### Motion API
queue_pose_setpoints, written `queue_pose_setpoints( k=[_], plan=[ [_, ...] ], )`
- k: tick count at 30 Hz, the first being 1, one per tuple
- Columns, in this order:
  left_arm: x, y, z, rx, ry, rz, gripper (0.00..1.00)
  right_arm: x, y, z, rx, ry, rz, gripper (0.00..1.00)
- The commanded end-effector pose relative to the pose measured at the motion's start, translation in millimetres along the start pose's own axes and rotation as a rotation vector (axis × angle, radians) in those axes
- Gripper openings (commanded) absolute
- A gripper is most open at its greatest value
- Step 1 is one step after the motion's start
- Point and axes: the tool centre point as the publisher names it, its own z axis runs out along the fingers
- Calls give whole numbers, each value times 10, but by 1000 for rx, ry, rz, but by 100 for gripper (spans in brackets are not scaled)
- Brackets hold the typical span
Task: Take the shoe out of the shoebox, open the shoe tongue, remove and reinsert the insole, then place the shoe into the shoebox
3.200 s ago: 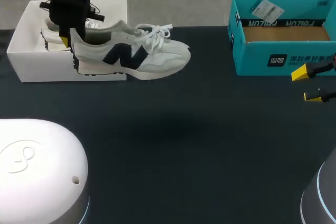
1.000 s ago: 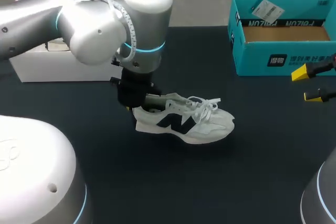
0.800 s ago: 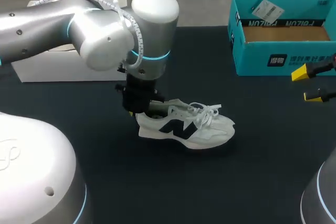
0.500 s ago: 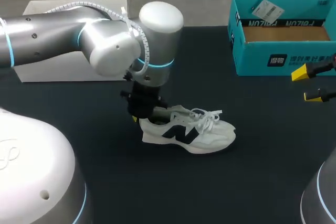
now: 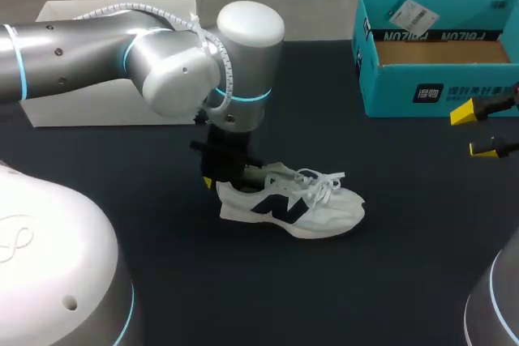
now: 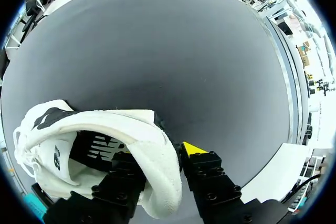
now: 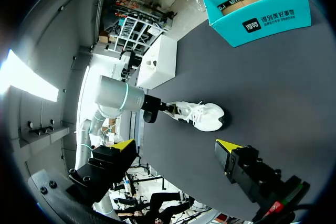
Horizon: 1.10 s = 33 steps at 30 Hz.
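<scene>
While the shoe (image 5: 292,204) sits on the table (image 5: 381,265) in front of the white shoebox (image 5: 81,111), the left claw (image 6: 157,153) is releasing its heel rim, one finger inside, one behind.

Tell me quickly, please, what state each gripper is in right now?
Left gripper: opening to release the shoe, at its heel.
Right gripper: open, holding nothing.

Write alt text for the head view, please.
The left pincer is releasing the heel of a white shoe at the middle of the dark table. A white box stands back left, an open teal box back right; the right pincer hangs open near it.
</scene>
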Motion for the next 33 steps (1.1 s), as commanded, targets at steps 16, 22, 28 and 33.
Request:
queue_pose_setpoints(
  k=[16,22,28,33],
  plan=[
    [136,-48,-563,-46,-15,-90,100,1,-11,2,-2,-2,1,100],
    [215,57,-737,-107,-83,-175,100,1,-11,2,-2,-2,1,100],
    [345,135,-927,-159,-181,-322,100,1,-11,2,-2,-2,1,100],
    [509,131,-998,-173,-302,-484,100,1,-11,2,-2,-2,1,100]
  ],
)
